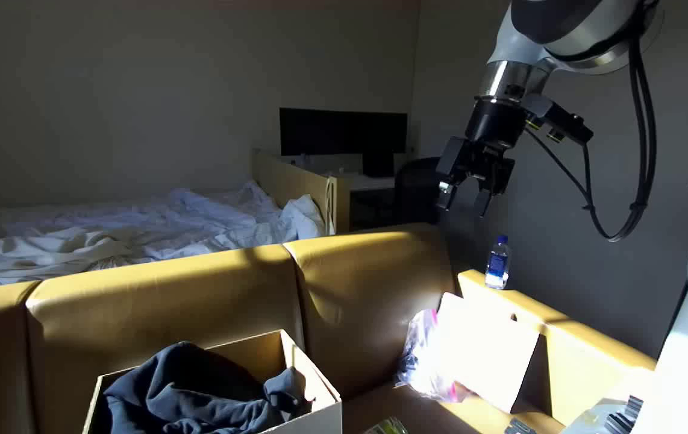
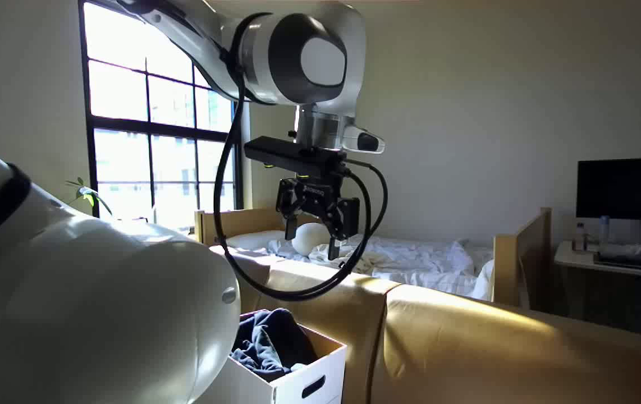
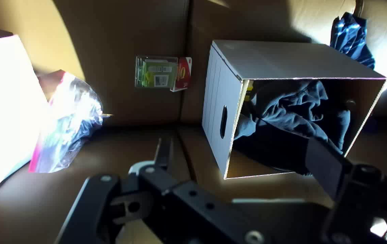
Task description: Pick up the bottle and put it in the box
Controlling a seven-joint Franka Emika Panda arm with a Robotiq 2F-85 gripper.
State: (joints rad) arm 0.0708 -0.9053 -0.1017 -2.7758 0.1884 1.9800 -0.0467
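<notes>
The bottle (image 1: 497, 265) is clear with a blue label and blue cap. It stands upright on the sofa's armrest in an exterior view, and is out of view in the wrist view. The white cardboard box (image 1: 323, 416) sits open on the sofa with dark clothing in it; it also shows in an exterior view (image 2: 326, 373) and in the wrist view (image 3: 219, 101). My gripper (image 1: 463, 204) is open and empty, high above the sofa, apart from the bottle and the box. Its spread fingers also show in an exterior view (image 2: 312, 241) and in the wrist view (image 3: 242, 156).
A white board (image 1: 488, 352) leans against the armrest (image 1: 585, 337), beside a clear plastic bag (image 1: 422, 355). A green and red package (image 3: 163, 73) lies on the sofa. A dark shiny bag (image 3: 351, 39) lies beside the box. The sofa backrest (image 1: 169, 301) rises behind.
</notes>
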